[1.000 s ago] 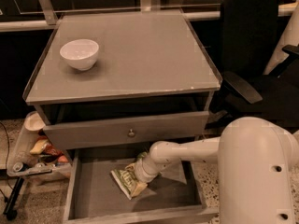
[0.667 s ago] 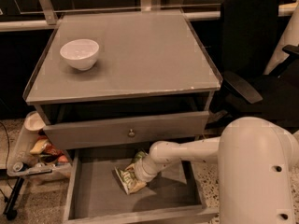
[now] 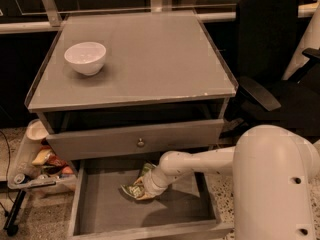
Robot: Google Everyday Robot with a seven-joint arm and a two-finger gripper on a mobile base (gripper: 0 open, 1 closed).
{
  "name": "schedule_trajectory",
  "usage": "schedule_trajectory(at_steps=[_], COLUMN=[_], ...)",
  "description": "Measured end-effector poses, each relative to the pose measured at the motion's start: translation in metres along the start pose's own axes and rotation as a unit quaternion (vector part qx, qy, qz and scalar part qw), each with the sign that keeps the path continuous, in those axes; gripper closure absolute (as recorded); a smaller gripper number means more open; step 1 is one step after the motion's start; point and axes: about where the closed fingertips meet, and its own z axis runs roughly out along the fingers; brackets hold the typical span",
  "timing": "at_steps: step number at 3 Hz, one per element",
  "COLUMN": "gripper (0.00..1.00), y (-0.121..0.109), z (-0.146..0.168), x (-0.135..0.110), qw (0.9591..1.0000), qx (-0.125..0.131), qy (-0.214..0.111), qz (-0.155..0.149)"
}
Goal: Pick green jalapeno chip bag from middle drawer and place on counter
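Observation:
The middle drawer (image 3: 100,211) is pulled open below the grey drawer front with the round knob (image 3: 140,142). The green jalapeno chip bag (image 3: 136,188) is in the drawer, tilted near its back middle. My gripper (image 3: 145,188) reaches into the drawer from the right on a white arm and is closed on the bag's middle. The counter (image 3: 150,59) above is a flat grey top carrying a white bowl (image 3: 85,57) at its left.
A black office chair (image 3: 272,59) stands to the right of the counter. A low cart (image 3: 35,156) with yellow and orange snack packets and a white cup sits at the left. The robot's large white body (image 3: 277,184) fills the lower right.
The gripper has closed on the chip bag, which still rests in the drawer.

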Motion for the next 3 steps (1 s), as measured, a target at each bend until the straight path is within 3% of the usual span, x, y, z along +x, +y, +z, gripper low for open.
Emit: schedule_trajectory(at_steps=[1,2,3], gripper=[1.00,1.00,1.00], y=[0.008,0.031,0.067], z=[-0.019,-0.057,-0.108], x=[-0.001,-0.003,-0.002], qw=[0.9989,0.9938,0.9870], qx=[0.031,0.066,0.089], qy=[-0.014,-0.025,-0.008], qz=[0.033,0.086,0.134])
